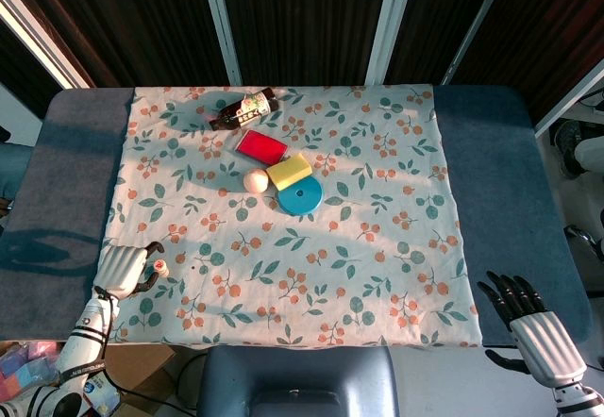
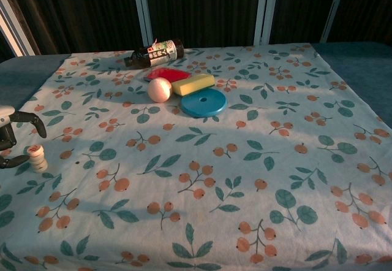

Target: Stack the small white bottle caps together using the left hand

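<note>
The small white bottle caps (image 2: 37,157) stand as one short stack on the desk (image 1: 528,181), just beside the left hand (image 1: 120,271), between its spread fingers (image 2: 27,117), which bracket the stack and appear to hold nothing. The main risk is that a finger clips the narrow stack as the hand draws away and topples it. The right hand (image 1: 533,323) lies well apart with fingers spread, empty, and poses no threat.

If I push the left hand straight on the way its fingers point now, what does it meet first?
Most likely the stack of small white caps, standing on the cloth right beside the left hand, whose fingers are spread toward it with a small gap between. Depth is hard to judge, so the fingers might pass just behind it.
</note>
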You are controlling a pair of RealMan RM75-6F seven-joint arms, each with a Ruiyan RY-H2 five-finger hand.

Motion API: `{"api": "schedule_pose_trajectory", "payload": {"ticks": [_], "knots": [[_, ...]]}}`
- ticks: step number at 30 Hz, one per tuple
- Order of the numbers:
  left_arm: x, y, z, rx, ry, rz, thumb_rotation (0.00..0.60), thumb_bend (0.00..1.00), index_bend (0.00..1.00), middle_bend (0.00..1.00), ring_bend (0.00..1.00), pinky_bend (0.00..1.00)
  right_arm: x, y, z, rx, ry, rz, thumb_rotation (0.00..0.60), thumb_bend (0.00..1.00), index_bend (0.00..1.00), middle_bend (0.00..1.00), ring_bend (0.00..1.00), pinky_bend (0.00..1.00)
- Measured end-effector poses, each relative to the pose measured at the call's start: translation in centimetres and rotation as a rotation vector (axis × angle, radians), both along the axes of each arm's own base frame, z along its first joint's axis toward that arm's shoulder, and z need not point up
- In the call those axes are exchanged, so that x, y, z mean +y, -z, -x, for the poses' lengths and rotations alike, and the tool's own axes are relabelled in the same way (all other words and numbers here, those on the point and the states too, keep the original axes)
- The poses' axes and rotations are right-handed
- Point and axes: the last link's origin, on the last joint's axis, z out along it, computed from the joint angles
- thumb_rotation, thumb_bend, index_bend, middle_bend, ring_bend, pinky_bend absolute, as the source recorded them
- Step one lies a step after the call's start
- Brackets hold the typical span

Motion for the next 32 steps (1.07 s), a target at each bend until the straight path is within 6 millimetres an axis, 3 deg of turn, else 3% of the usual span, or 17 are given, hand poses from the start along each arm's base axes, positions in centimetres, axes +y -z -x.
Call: {"api": "schedule_pose_trajectory", "payload": {"ticks": [9, 11, 13, 14, 15, 16, 20, 24, 32], "knots": [[-0.8, -2.2, -1.7, -0.099, 0.064, -0.083, 0.600, 0.38, 0.31, 0.97, 0.98, 1.00, 0.1, -0.3, 0.1, 0.000, -0.001, 0.009, 0.600, 0.18, 0.00, 0.00, 0.00, 0.00], [-1.6, -3.0, -2.0, -0.154, 0.081, -0.105, 0.600, 0.38, 0.25, 0.74, 0.74, 0.82, 0.2, -0.4, 0.1, 0.001, -0.001, 0.009, 0.600, 0.18, 0.00, 0.00, 0.00, 0.00], [-2.6, -3.5, -2.1, -0.202, 0.090, -0.101, 0.600, 0.38, 0.15, 0.34, 0.29, 0.40, 0.3, -0.4, 0.1, 0.004, 0.002, 0.009, 0.600, 0.18, 0.00, 0.00, 0.00, 0.00], [-3.6, -3.8, -1.8, -0.223, 0.094, -0.088, 0.600, 0.38, 0.11, 0.19, 0.14, 0.23, 0.3, -0.4, 0.1, 0.006, 0.003, 0.009, 0.600, 0.18, 0.00, 0.00, 0.00, 0.00], [-4.4, -4.0, -1.6, -0.232, 0.097, -0.077, 0.600, 0.38, 0.08, 0.09, 0.04, 0.11, 0.3, -0.4, 0.1, 0.007, 0.006, 0.008, 0.600, 0.18, 0.00, 0.00, 0.00, 0.00], [-5.3, -4.1, -1.4, -0.236, 0.102, -0.068, 0.600, 0.38, 0.06, 0.04, 0.01, 0.05, 0.4, -0.4, 0.2, 0.006, 0.008, 0.009, 0.600, 0.18, 0.00, 0.00, 0.00, 0.00], [-8.2, -5.0, -0.7, -0.243, 0.143, -0.108, 0.600, 0.38, 0.01, 0.00, 0.00, 0.00, 0.4, -0.6, 0.1, 0.006, 0.005, 0.018, 0.600, 0.18, 0.00, 0.00, 0.00, 0.00], [-9.6, -5.5, -0.7, -0.246, 0.206, -0.129, 0.600, 0.38, 0.00, 0.00, 0.00, 0.00, 0.5, -0.6, 0.1, 0.001, 0.001, 0.017, 0.600, 0.18, 0.00, 0.00, 0.00, 0.00], [-10.0, -5.6, 0.1, -0.231, 0.187, -0.123, 0.600, 0.39, 0.00, 0.00, 0.00, 0.00, 0.9, -1.0, 0.2, -0.006, -0.002, 0.023, 0.600, 0.18, 0.00, 0.00, 0.00, 0.00]]}}
